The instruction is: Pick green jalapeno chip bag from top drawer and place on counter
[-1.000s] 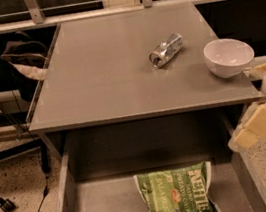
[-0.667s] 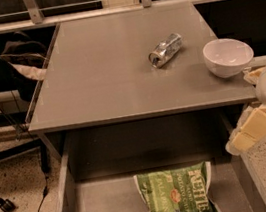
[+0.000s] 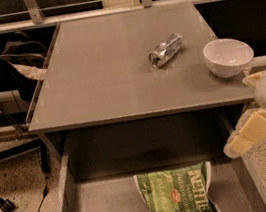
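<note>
The green jalapeno chip bag (image 3: 176, 194) lies flat in the open top drawer (image 3: 102, 208), near its front middle, with white "KETTLE" lettering facing up. The counter (image 3: 113, 76) is the grey tabletop above the drawer. My gripper (image 3: 238, 116) is at the right edge of the view, beside the drawer's right wall and just below the counter's front right corner. It is above and to the right of the bag and does not touch it. One cream finger (image 3: 251, 133) points down-left and the other (image 3: 252, 79) shows higher up. They stand apart with nothing between them.
A crushed silver can (image 3: 165, 50) lies on the counter right of centre. A white bowl (image 3: 228, 56) stands near the counter's right edge, close to my arm. A chair with a dark bag (image 3: 20, 63) is at the left. Speckled floor lies on both sides.
My gripper has moved slightly down and to the left, closer to the drawer's right side. The bag, can and bowl have not moved.
</note>
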{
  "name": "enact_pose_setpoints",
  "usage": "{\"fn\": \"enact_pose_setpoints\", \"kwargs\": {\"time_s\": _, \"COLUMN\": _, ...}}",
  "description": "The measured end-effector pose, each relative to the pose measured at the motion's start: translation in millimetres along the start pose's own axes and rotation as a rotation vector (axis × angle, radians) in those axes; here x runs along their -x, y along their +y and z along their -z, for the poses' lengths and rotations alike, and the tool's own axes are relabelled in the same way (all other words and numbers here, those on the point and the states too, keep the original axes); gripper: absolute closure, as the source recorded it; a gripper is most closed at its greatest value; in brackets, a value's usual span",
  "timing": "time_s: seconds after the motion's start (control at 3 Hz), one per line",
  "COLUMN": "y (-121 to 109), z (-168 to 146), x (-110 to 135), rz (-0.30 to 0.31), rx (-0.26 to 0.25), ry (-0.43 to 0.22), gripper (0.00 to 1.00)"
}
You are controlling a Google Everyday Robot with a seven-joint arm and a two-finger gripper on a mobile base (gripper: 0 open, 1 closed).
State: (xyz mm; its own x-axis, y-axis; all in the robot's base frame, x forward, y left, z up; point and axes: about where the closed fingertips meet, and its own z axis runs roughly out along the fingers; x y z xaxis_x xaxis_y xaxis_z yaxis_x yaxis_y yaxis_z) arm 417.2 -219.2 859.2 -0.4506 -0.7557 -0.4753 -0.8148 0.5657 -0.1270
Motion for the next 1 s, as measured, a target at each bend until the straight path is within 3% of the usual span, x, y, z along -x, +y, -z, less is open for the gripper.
{"fn": "enact_pose_setpoints", "kwargs": {"time_s": 0.33, "y": 11.8, "z": -29.0, "x": -22.2, "rz": -0.083, "rx": 0.048, "ry": 0.005, "gripper": 0.0}}
{"fn": "enact_pose_setpoints", "kwargs": {"time_s": 0.67, "y": 15.7, "z": -43.0, "x": -35.9, "rz": -0.134, "rx": 0.052, "ry": 0.004, "gripper": 0.0}}
{"fn": "enact_pose_setpoints", "kwargs": {"time_s": 1.0, "y": 18.8, "z": -58.9, "x": -51.7, "rz": -0.193, "rx": 0.024, "ry": 0.011, "gripper": 0.0}}
